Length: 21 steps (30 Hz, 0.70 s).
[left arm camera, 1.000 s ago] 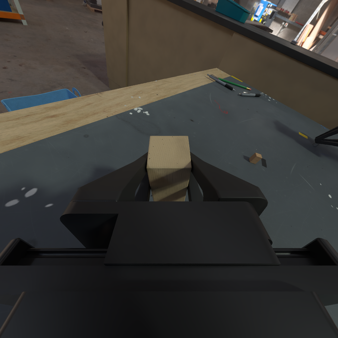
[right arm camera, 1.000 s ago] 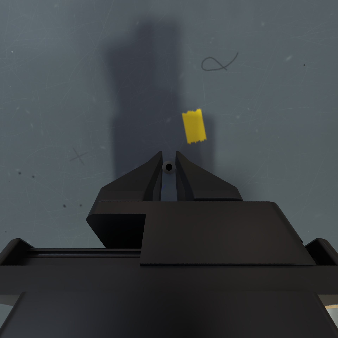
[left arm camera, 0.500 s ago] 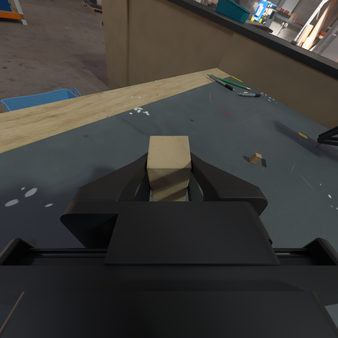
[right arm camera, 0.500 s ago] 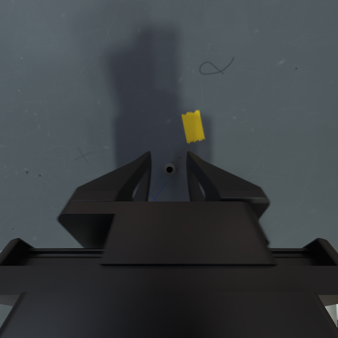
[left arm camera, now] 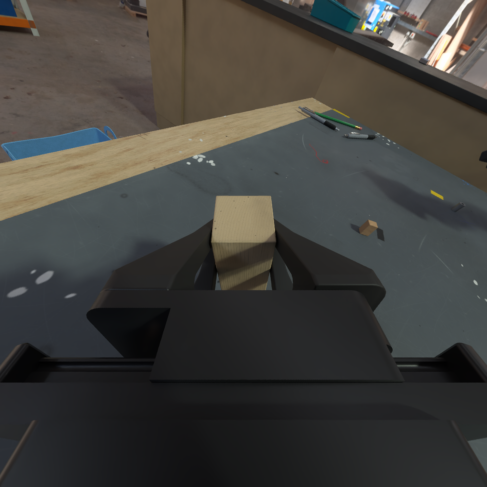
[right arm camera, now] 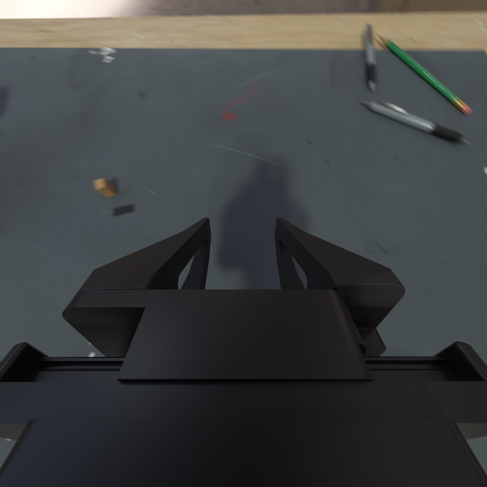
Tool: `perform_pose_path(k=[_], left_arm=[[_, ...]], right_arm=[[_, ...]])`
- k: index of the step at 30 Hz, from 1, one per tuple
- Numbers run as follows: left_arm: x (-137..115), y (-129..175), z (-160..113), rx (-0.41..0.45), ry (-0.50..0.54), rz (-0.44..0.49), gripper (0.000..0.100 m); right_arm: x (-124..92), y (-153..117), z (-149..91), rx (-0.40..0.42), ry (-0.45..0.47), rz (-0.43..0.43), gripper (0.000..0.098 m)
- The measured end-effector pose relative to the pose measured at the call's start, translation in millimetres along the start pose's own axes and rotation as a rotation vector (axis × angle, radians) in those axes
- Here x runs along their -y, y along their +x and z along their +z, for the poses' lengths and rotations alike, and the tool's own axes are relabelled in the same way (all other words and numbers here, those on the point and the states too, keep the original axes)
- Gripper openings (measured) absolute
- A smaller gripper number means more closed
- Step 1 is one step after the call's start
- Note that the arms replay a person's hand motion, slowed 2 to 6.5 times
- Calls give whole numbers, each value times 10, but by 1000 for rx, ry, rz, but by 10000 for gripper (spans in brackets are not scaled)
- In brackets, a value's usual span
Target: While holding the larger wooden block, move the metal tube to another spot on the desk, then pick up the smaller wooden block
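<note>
- Left tool [left arm camera: 243, 232]: pinching the larger wooden block [left arm camera: 243, 229] by its two sides, held up clear of the tabletop [left arm camera: 131, 237]. One larger block only.
- Right tool [right arm camera: 242, 224]: spread wide with nothing between its tips, hanging above bare grey tabletop and its own shadow.
- Judged step: tube relocation apparently done, pickup of the smaller block now in hand.
- Smaller wooden block [right arm camera: 104, 186]: one, lying on the tabletop ahead and to the left of the right tool in the right wrist view, well apart from the tips.
- Next move, as a judgement: swing left and forward, line the spread tips up across the small block's short sides, descend, then close; meanwhile no slackening of the left grip.
- Metal tube [left arm camera: 458, 206]: one, short and grey, standing upright on the tabletop to the right of and a little beyond the small block in the left wrist view, near a strip of yellow tape [left arm camera: 436, 194].
- Farthest, near the wooden edge: two grey pens [right arm camera: 413, 121] and one green pencil [right arm camera: 424, 73].
</note>
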<state>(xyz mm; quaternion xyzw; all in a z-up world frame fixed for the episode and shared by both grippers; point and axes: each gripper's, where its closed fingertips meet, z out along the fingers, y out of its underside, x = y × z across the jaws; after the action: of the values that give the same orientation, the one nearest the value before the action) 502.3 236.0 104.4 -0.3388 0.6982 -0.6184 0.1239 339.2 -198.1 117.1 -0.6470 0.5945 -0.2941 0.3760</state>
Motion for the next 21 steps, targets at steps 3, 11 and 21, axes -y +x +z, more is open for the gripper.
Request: perform_pose_path(k=[3, 11, 21], left_arm=[[-6, 1, 0, 0, -2, 1, 305], [-12, 5, 3, -2, -4, 2, 305], [-22, 12, 1, -2, -5, 2, 305]], right_arm=[[181, -437, 118, 149, 41, -88, 415], [439, -1509, 546, 550, 109, -253, 418], [550, -2511, 1218, 778, 54, -220, 422]])
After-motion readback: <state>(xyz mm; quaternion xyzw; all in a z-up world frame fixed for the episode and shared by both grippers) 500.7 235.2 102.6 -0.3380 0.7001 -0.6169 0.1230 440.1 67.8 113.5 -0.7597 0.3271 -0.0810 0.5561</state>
